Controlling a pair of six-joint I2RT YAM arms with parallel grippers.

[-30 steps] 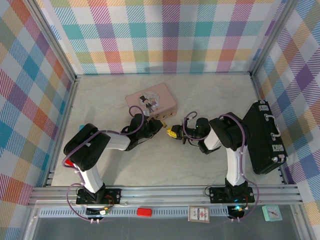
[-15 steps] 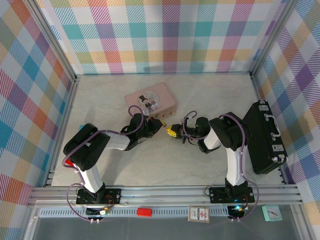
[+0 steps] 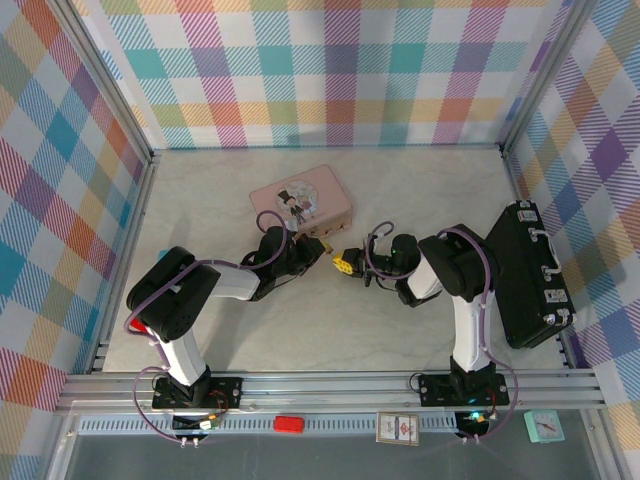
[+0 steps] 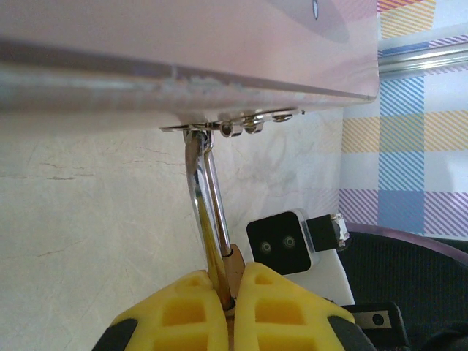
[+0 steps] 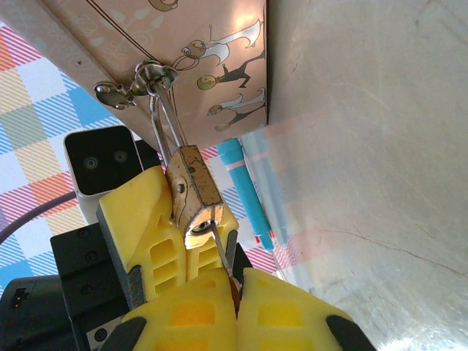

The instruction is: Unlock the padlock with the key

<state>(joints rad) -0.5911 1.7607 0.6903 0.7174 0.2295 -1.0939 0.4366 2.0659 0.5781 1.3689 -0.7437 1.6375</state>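
The brass padlock hangs by its silver shackle from the clasp of the pink tin. My left gripper is shut on the padlock body, its yellow fingers either side of it. The thin dark key has its tip in the keyhole on the padlock's underside. My right gripper is shut on the key's head. In the top view the two grippers meet tip to tip, the left and the right, just in front of the tin.
A black case lies along the right wall beside my right arm. A blue marker lies on the table behind the padlock. Plaid walls close in the table on three sides.
My right gripper has stayed still with the key. The left arm and the tin have not moved.
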